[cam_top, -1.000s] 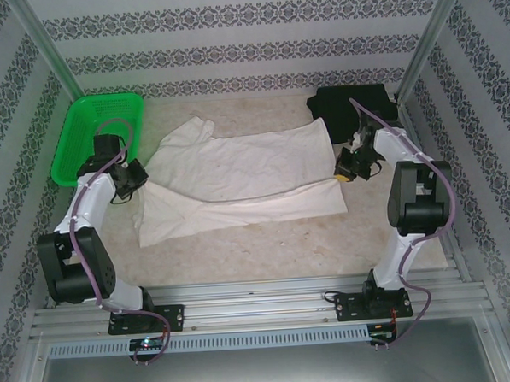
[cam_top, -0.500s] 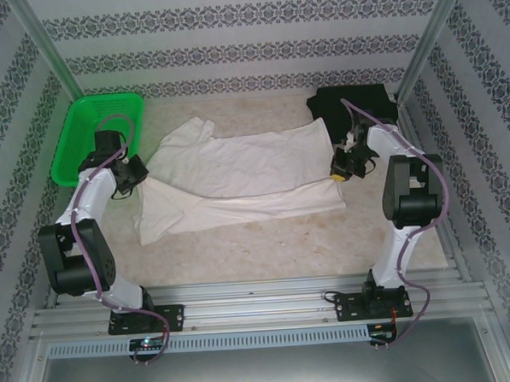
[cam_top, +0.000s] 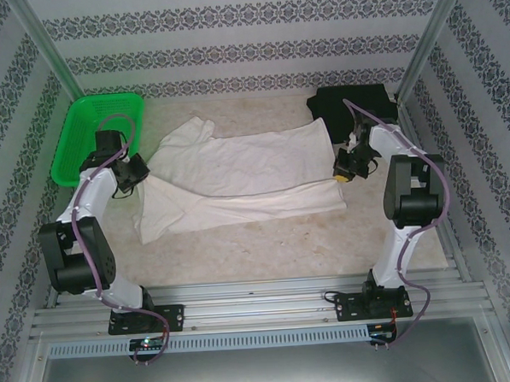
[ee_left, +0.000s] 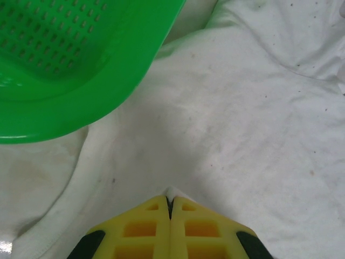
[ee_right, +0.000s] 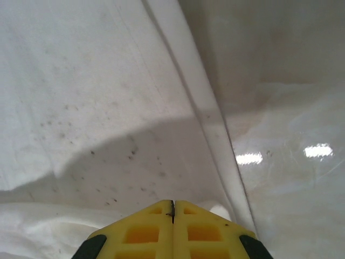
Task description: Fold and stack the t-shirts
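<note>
1. While both arms reached over the table point(cam_top: 266, 242), the white t-shirt point(cam_top: 245, 170) lay stretched between them. Its long axis ran left to right, with one lengthwise layer lying over another.
2. My left pincer point(cam_top: 132, 170) sat at the shirt's left end, just beside the green basket point(cam_top: 105, 100). My right pincer point(cam_top: 346, 171) sat at the shirt's right end. Each arm was therefore the nearer one to its own end.
3. Seen from the left wrist, the left pincer point(ee_left: 170, 202) was pressed fully together, with a small peak of the white t-shirt point(ee_left: 232, 124) nipped at its tips. The green basket point(ee_left: 64, 113) curved close by on the left.
4. Seen from the right wrist, the right pincer point(ee_right: 173, 204) was likewise closed tight. The white t-shirt point(ee_right: 81, 97) rose to its tips, and the hem ran off beside bare table point(ee_right: 280, 108). I judged that cloth was gripped there too.
5. I judged that the next fold would have to travel across that long axis, both ends moving together so the cloth stayed taut.
6. The shirt was soft, limp cotton-like cloth, cream with faint specks, and it creased in broad waves. The basket was stiff, perforated plastic. The table looked smooth and glossy.
7. The black t-shirt point(cam_top: 353, 100) sat as a dark bundle in the far right corner, behind my right arm and apart from the white one.
</note>
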